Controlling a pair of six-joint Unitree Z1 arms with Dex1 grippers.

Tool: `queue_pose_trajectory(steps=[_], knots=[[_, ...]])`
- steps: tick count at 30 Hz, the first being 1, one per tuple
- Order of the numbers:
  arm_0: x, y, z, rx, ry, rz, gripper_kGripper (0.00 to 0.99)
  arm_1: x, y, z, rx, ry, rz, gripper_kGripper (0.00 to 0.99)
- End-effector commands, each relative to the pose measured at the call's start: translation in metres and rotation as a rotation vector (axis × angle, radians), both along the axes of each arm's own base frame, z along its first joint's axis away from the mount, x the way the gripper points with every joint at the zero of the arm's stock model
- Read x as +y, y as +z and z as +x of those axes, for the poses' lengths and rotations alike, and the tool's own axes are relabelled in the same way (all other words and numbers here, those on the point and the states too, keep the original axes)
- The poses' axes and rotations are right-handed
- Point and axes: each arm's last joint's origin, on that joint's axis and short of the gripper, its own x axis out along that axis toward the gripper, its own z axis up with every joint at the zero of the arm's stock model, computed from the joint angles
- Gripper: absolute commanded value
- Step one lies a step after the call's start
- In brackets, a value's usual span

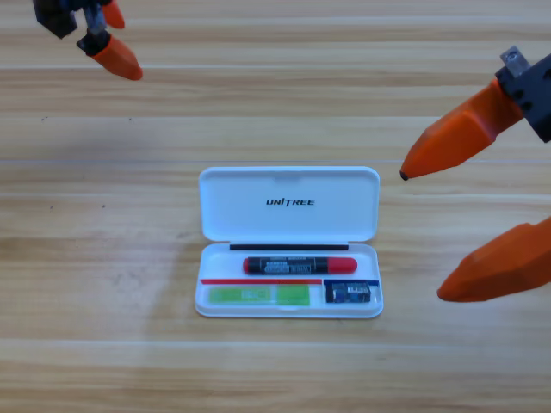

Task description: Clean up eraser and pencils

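The white case [288, 185] lies open in the middle of the table, lid back with UNITREE print. In its tray lies the black pencil with red ends [299, 265], in the upper slot. Below it sits the pale white-green pencil [258, 295] at the lower left, and the small dark eraser [349, 293] at the lower right. My right gripper [422, 234] is open at the right edge, its two orange jaws spread wide, apart from the case and empty. My left gripper [112, 39] is moving at the top left corner, partly cut off.
Bare wooden table surrounds the case on all sides. The right gripper's lower jaw hangs level with the tray, a short way to its right.
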Motion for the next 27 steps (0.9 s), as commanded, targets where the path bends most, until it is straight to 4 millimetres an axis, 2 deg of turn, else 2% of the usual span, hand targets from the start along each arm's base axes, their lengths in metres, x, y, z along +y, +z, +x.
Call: queue_pose_trajectory(steps=[1, 4, 5, 12, 19, 27], knots=[[0.002, -0.046, 0.023, 0.107, -0.086, -0.033, 0.522, -0.009, -0.004, 0.001, 0.011, -0.026, 0.001, 0.983], [-0.003, -0.064, 0.027, 0.150, -0.137, -0.073, 0.107, -0.008, -0.003, 0.002, 0.011, -0.027, 0.002, 0.983], [-0.005, -0.068, 0.027, 0.154, -0.144, -0.084, 0.000, -0.008, -0.003, 0.002, 0.011, -0.027, 0.002, 0.983], [-0.004, -0.099, 0.012, 0.101, -0.109, -0.160, 0.000, -0.011, 0.003, -0.001, -0.005, -0.028, 0.019, 0.983], [-0.014, -0.142, 0.019, 0.255, -0.135, -0.239, 0.000, -0.010, 0.000, 0.000, 0.001, -0.028, 0.012, 0.983], [-0.034, -0.176, 0.016, 0.399, -0.190, -0.288, 0.000, -0.016, 0.000, -0.005, -0.001, -0.029, 0.015, 0.983]])
